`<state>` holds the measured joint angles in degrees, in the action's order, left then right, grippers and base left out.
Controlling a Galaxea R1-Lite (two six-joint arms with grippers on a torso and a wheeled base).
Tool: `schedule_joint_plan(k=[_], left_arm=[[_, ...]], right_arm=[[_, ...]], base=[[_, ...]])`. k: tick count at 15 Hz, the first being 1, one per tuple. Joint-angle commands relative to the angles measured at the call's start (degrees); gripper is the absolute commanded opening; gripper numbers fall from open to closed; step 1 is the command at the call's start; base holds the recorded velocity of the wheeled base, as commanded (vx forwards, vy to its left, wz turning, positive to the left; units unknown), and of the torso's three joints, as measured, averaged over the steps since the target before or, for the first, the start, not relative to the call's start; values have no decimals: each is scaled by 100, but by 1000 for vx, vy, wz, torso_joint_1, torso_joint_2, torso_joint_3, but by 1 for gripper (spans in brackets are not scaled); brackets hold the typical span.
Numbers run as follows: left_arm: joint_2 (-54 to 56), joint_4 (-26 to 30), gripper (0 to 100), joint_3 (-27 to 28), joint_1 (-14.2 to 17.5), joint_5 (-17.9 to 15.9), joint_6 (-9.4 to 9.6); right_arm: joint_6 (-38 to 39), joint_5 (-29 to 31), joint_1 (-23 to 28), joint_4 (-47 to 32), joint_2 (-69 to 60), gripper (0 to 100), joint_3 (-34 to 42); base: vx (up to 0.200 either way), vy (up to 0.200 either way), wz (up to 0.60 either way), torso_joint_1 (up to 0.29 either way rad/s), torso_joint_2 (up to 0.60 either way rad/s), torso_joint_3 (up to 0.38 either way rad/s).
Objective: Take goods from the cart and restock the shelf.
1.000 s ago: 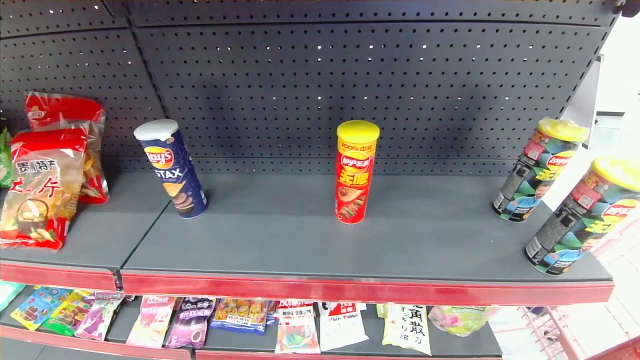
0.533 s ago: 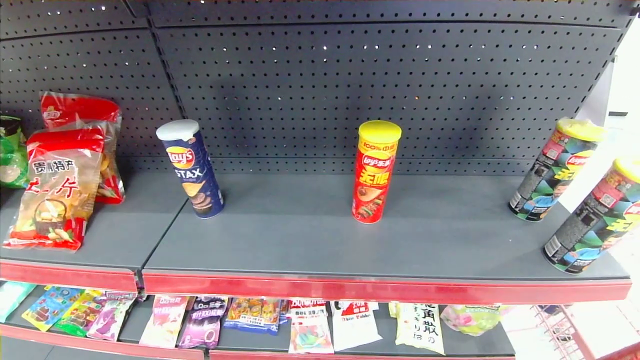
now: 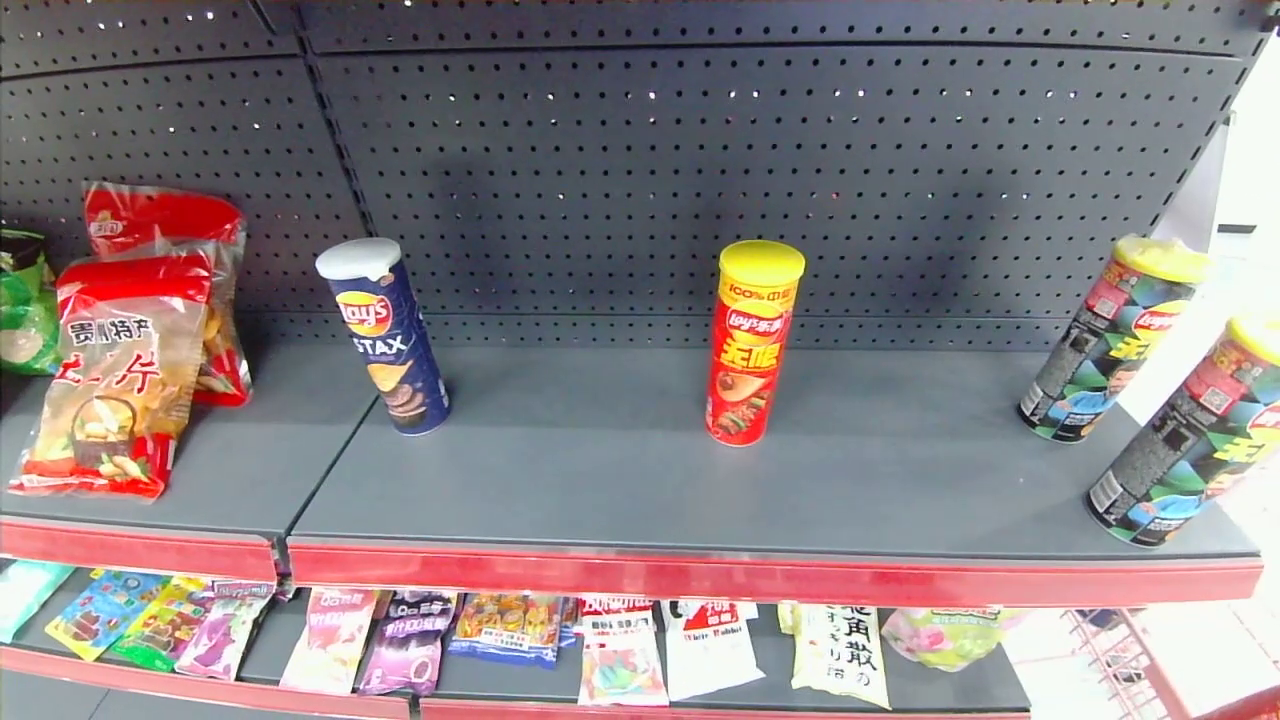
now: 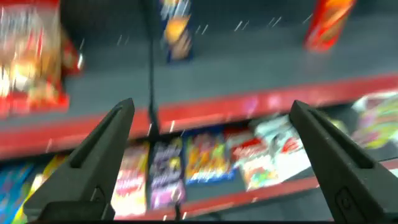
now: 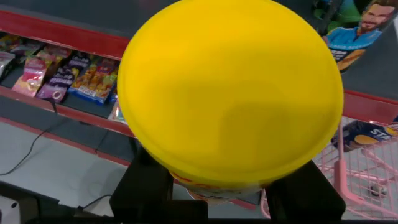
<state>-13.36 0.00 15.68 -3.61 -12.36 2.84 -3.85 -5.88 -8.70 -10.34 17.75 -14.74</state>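
Observation:
My right gripper [image 5: 227, 190] is shut on a chip can with a yellow lid [image 5: 230, 87], held upright beside the red shelf edge [image 5: 367, 102]. The lid hides most of the can's body. My left gripper [image 4: 211, 106] is open with nothing between its fingers, and faces the shelf front [image 4: 205, 112]. On the grey shelf [image 3: 620, 480] stand a blue can [image 3: 385, 335], a red can [image 3: 752, 345] and two green-and-black cans [image 3: 1110, 340] [image 3: 1180, 430] at the right end.
Red snack bags [image 3: 105, 380] lean at the shelf's left. Several small packets [image 3: 600, 650] lie on the lower shelf. A pink wire cart [image 5: 367, 180] sits low at the right. Wide bare stretches lie between the cans.
The head camera swung a little, so the whole shelf shifted right in the picture, then settled. Nothing on the shelf has moved.

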Motion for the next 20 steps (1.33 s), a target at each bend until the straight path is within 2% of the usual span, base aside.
schedule_joint_plan(k=[1,2,3,4,5,6,7,8,10,11,12,13,14,17,20], left_arm=[[-3682,-9,100,2449,-878,-1067,665],[-4078,-88,100,2598,-1072,-1225,692],[-4895,-185,100,3038,-1511,-1445,683],[-5765,-281,100,3565,-1872,-1524,692],[-6680,-527,100,4145,-2047,-1568,700],[-7339,-861,100,4532,-2100,-1699,727],[-7866,-1090,100,4901,-2100,-2042,727],[-8323,-1090,100,5288,-2100,-2359,771],[-8930,-1099,100,5727,-2135,-2473,1043],[-9307,-1099,100,6044,-2223,-2684,1175],[-9545,-1099,100,6272,-2320,-2798,1193],[-9685,-1099,100,6395,-2373,-2816,1193],[-10090,-1116,100,6756,-2408,-2824,1219],[-10723,-1116,100,7380,-2381,-3071,1544],[-11232,-1099,100,8048,-2364,-3185,1588]], right_arm=[[-1,-36,0,32,123,0,-12],[-1,-36,0,41,159,0,-29],[-1,-63,0,58,273,0,-55],[-1,-63,0,67,370,0,-91],[7,-63,0,67,475,0,-179],[25,-63,0,67,554,0,-249],[34,-63,0,67,633,0,-319],[34,-54,0,67,686,0,-363],[34,-45,0,67,721,0,-407],[34,-28,9,67,712,0,-407],[34,-10,18,67,695,0,-407],[34,8,18,67,686,0,-407],[34,8,35,58,686,0,-416],[34,16,44,58,704,0,-433],[34,43,53,58,712,0,-486]], base=[[0,0,0,0,0,0],[0,0,0,0,0,0],[0,0,0,0,0,0],[0,0,0,0,0,0],[0,0,0,0,0,0],[0,0,0,0,0,0],[0,0,0,0,0,0],[0,0,0,0,0,0],[0,0,0,0,0,0],[0,0,0,0,0,0],[0,0,0,0,0,0],[0,0,0,0,0,0],[0,0,0,0,0,0],[0,0,0,0,0,0],[0,0,0,0,0,0]])
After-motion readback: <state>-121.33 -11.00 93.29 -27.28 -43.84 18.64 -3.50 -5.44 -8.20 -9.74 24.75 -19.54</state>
